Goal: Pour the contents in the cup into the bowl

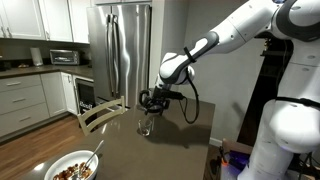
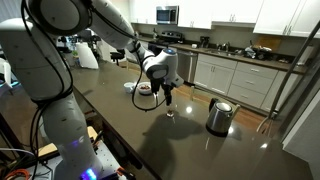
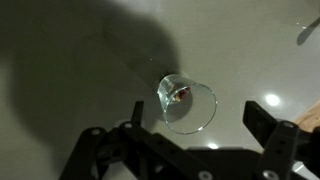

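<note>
- Cup [image 3: 185, 103]: a small clear glass tumbler, upright on the dark table top [image 3: 60, 60]. The wrist view looks down into its mouth, where a few brownish bits [image 3: 182, 95] lie at the bottom.
- Gripper [image 3: 173, 122]: released, with its jaws spread wide, above the cup and touching neither wall. In both exterior views it hangs just above the cup [image 1: 145, 125], fingers pointing down.
- Bowl [image 1: 60, 160]: wide, round and white, holding brownish cereal-like bits. A spoon handle [image 1: 95, 155] sticks out over its rim. It stands on the same table, well apart from the cup.
- Kettle [image 2: 219, 117]: shiny steel with a dark handle, on the table near the cup.
- Surroundings: a wooden chair [image 1: 100, 115] at the table edge, a steel refrigerator [image 1: 125, 50] behind the arm, and white kitchen cabinets [image 1: 20, 100].
</note>
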You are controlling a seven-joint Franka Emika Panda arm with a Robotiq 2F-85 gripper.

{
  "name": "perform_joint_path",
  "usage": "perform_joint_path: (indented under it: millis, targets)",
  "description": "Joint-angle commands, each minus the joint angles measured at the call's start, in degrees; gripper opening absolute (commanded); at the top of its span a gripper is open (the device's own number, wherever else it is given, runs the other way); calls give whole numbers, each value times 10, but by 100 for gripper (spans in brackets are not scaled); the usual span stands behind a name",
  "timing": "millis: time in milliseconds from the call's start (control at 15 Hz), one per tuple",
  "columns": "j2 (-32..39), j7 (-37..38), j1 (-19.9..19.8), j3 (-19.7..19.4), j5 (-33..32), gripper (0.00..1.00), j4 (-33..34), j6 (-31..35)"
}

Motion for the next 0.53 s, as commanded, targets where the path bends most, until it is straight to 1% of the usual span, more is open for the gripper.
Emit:
perform_joint_path:
  millis: [0,67,267,400,467]
  targets:
    - [39,33,12,10,-75,100,32,11]
    - [51,49,15,12,-108,100,41,7]
    - [75,71,28,10,-158,100,64,-2]
    - [88,73,33,7,-167,100,76,-6]
    - [94,60,31,6,-150,100,81,-7]
